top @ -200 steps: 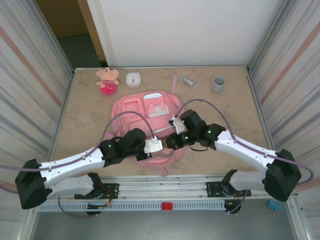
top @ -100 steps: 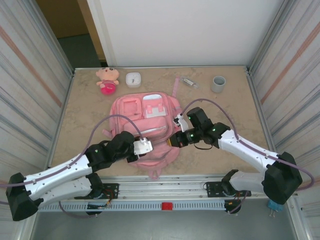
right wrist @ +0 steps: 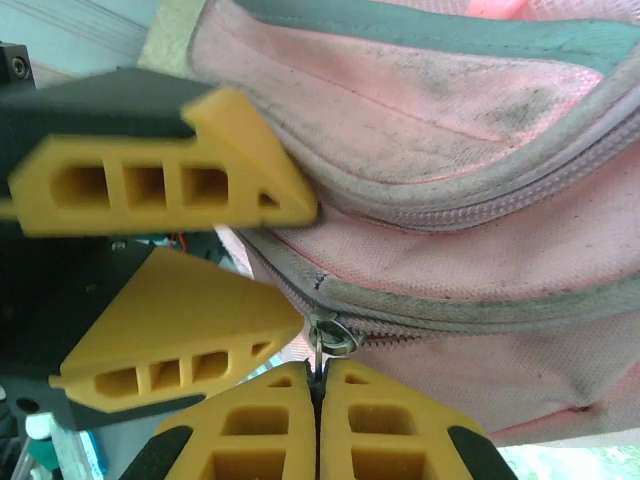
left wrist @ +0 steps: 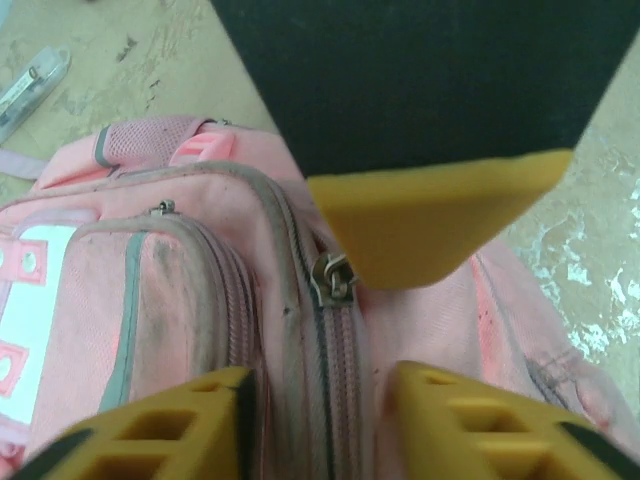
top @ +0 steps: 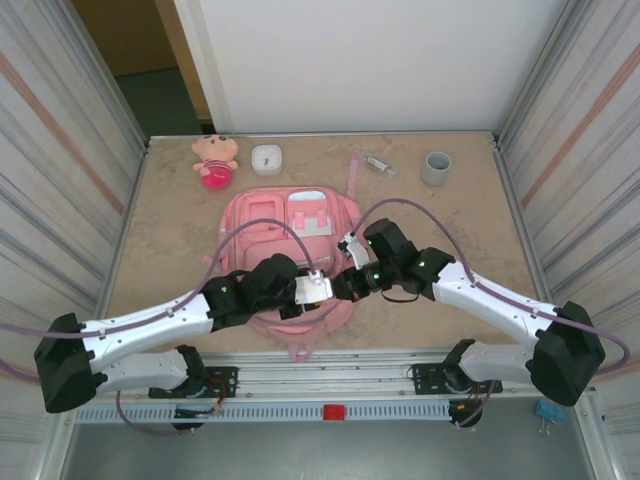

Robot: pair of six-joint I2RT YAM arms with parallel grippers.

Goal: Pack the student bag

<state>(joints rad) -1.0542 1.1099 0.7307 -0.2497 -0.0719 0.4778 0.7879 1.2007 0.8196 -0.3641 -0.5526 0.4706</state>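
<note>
- Right tool (right wrist: pixel 318 385): pads pressed together on the metal zip pull (right wrist: pixel 325 335) of the student bag (right wrist: pixel 450 250). Its own wrist view shows this pinch; the top view is too coarse to.
- Left tool (left wrist: pixel 318 378): jaws narrowly apart, clamping nothing, straddling the bag's zip track just short of the pull (one yellow finger of the right tool sits just beyond it).
- From above, both tools meet over the bag's near end.
- The left arm stretches low from the bag's near left, and the right arm comes in bent at the elbow from its near right.
- The bag lies flat on the counter (top: pixel 170 230), front pockets up.
</note>
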